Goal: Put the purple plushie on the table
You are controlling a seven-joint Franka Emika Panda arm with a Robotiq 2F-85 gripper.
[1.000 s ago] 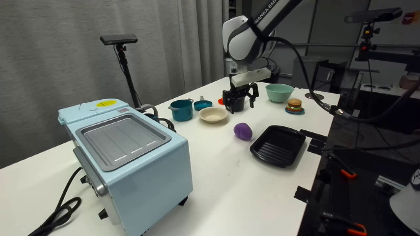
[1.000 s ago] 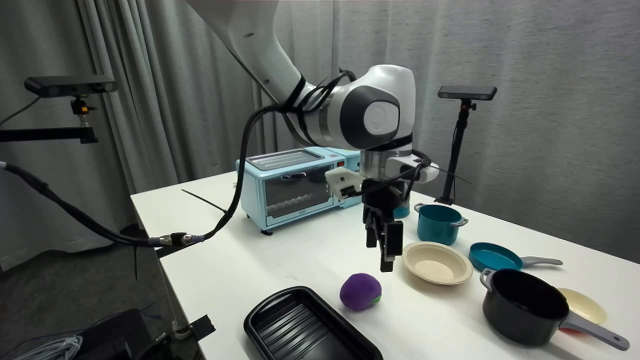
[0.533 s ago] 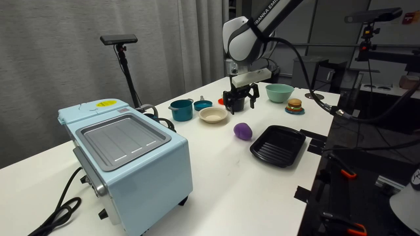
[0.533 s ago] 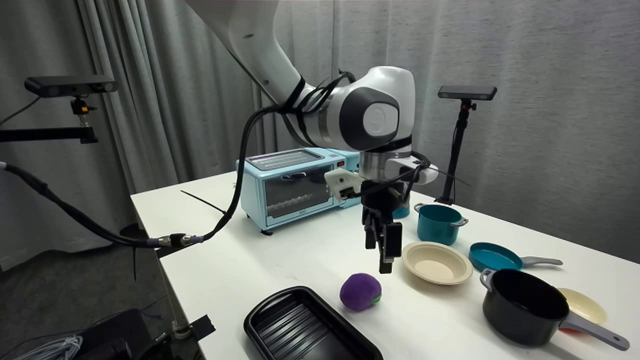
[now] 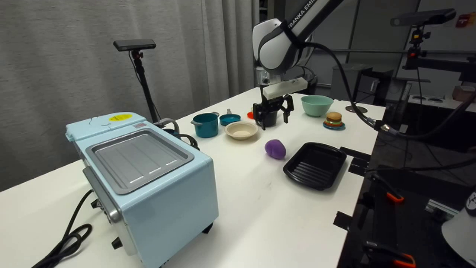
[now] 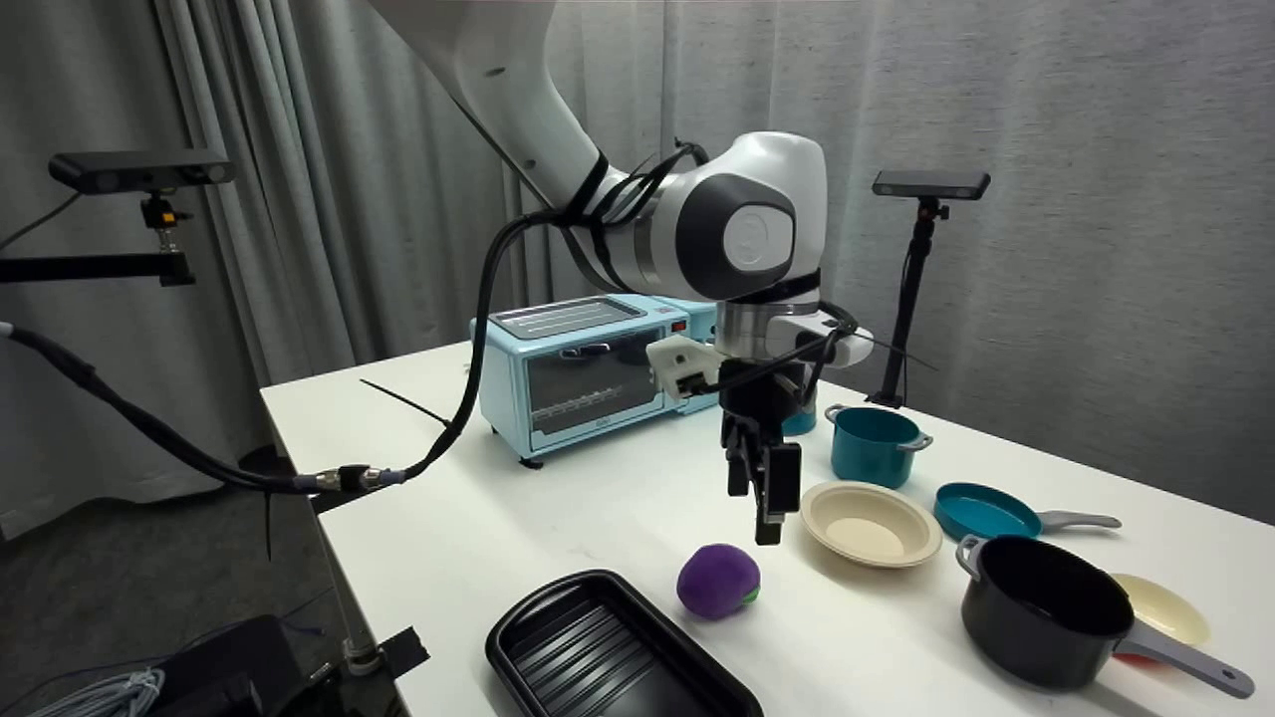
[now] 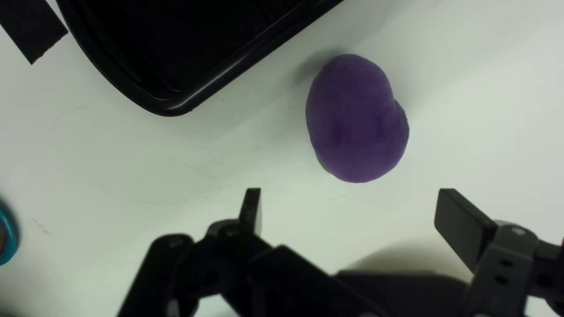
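The purple plushie, a small rounded lump, rests on the white table (image 6: 438, 518) beside the black tray. It shows in both exterior views (image 5: 275, 149) (image 6: 718, 581) and in the wrist view (image 7: 357, 121). A bit of green shows on it in an exterior view. My gripper (image 5: 275, 123) is open and empty above the table, between the plushie and the dark pot. In the wrist view its fingers (image 7: 350, 200) stand wide apart, with the plushie ahead of the tips and not between them.
The black ridged tray (image 5: 315, 166) lies right beside the plushie. A beige bowl (image 6: 871, 523), a teal pot (image 6: 875, 445), a teal pan (image 6: 986, 512) and a dark pot (image 6: 1044, 609) stand nearby. A green bowl (image 5: 316, 105), a toy burger (image 5: 333, 119) and a blue oven (image 5: 171, 208) are farther off.
The arm and gripper have sunk very slightly since one second ago. The gripper stays open, and the plushie has not moved.
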